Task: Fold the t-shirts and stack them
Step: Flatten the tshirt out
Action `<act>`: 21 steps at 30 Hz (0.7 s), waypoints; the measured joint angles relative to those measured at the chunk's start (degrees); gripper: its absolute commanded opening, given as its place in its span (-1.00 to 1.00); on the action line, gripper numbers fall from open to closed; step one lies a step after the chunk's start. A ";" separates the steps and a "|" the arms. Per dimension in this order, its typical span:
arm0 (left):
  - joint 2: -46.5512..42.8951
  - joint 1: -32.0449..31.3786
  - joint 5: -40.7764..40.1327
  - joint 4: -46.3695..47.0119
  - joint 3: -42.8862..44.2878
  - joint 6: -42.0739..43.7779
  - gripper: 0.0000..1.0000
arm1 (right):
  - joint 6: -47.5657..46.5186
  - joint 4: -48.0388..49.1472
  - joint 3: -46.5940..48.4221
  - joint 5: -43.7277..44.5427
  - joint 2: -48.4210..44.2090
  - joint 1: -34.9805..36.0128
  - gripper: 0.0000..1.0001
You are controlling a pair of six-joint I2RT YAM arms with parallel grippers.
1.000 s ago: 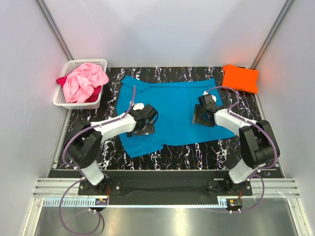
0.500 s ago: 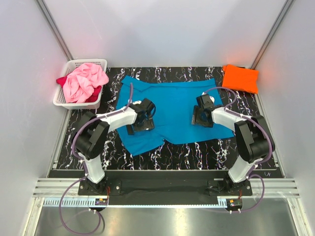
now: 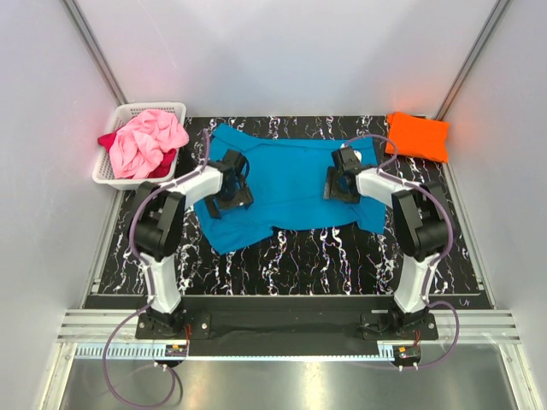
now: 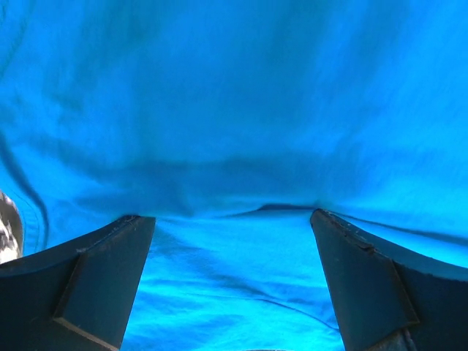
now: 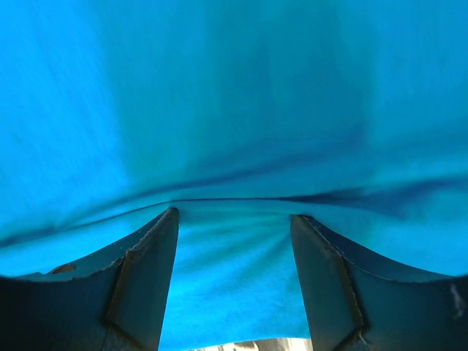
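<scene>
Left jaws: spread wide, nothing pinched. Both fingers [image 4: 102,285] bear down on the turquoise t-shirt [image 4: 234,110], and the cloth lies across the gap with a shallow crease at the tips.

Right jaws: also spread, fingers [image 5: 142,285] on the same shirt. A ridge of cloth runs across just past the tips, and I see no grip.

From overhead, the left arm [image 3: 201,184] reaches onto the left part of the turquoise t-shirt [image 3: 286,179] and the right arm [image 3: 376,184] onto its right part. The shirt lies opened out on the black marbled counter [image 3: 342,256], in the middle and toward the far side, with its near left corner drooping closest to me.

The orange t-shirt [image 3: 417,135] sits folded at the far right corner, near the turquoise one. At the far left corner stands a white basket [image 3: 128,109]. The pink t-shirt [image 3: 145,141] is heaped in it, over the dark red t-shirt [image 3: 164,162], which shows at the basket's edges.
</scene>
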 measured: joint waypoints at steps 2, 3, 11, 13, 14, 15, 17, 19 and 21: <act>2.71 0.96 0.22 -1.18 3.76 1.29 0.97 | -0.50 -0.26 3.41 0.02 2.62 0.00 0.38; 4.20 1.42 0.31 -2.01 5.95 1.86 0.97 | -0.79 -0.42 5.20 0.00 3.89 0.00 0.38; 13.49 5.05 1.44 -4.44 20.39 4.68 0.98 | -2.49 -2.34 15.76 0.00 11.15 0.00 0.36; 13.77 5.29 1.36 -4.28 20.83 5.16 0.97 | -2.73 -2.51 15.78 0.04 11.17 0.00 0.36; 13.77 5.29 1.31 -4.31 20.83 5.38 0.97 | -2.84 -2.54 15.74 0.09 11.17 0.00 0.36; 13.77 5.29 1.18 -4.31 20.83 5.62 0.97 | -2.91 -2.49 15.61 0.11 11.02 0.00 0.36; 13.57 5.22 0.74 -4.02 20.50 6.03 0.97 | -2.91 -2.43 14.67 0.20 10.38 0.00 0.36; 12.46 5.11 0.57 -3.30 18.95 6.12 0.97 | -2.84 -2.40 12.41 0.22 8.70 0.00 0.35; 10.60 5.11 0.31 -3.23 16.37 6.10 0.97 | -2.71 -2.78 9.49 0.24 6.49 0.00 0.36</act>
